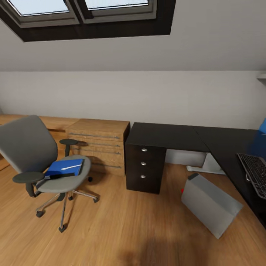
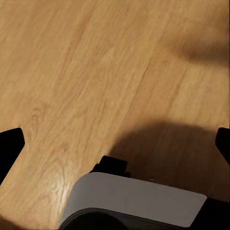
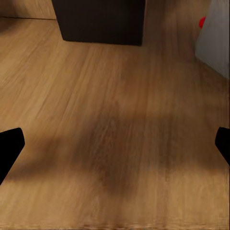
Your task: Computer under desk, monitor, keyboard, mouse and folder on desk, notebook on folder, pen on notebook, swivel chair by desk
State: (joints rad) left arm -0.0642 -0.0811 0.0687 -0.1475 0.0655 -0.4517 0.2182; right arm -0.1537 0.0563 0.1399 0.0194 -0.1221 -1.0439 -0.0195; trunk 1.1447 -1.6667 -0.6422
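My left gripper (image 2: 115,143) hangs over bare wood floor (image 2: 72,72) with its fingers spread wide, holding nothing; part of my own grey and black body shows just beneath it. My right gripper (image 3: 115,143) is likewise spread wide and empty above the floor, facing the foot of the desk's drawer block (image 3: 98,21), with a corner of the computer (image 3: 215,38) and its red mark beside that.

Ahead, the desk (image 1: 166,135) runs along the wall and turns a corner. Its drawers (image 1: 144,164) have silver knobs. The keyboard (image 1: 255,171) lies on the desk's near wing. The computer (image 1: 208,201) sits tilted on the floor out in front of the desk. The chair (image 1: 40,155) stands well apart from the desk, in front of a light wooden cabinet (image 1: 99,142). On its seat lies the folder (image 1: 64,167), with a thin white item and a dark flat one on it.
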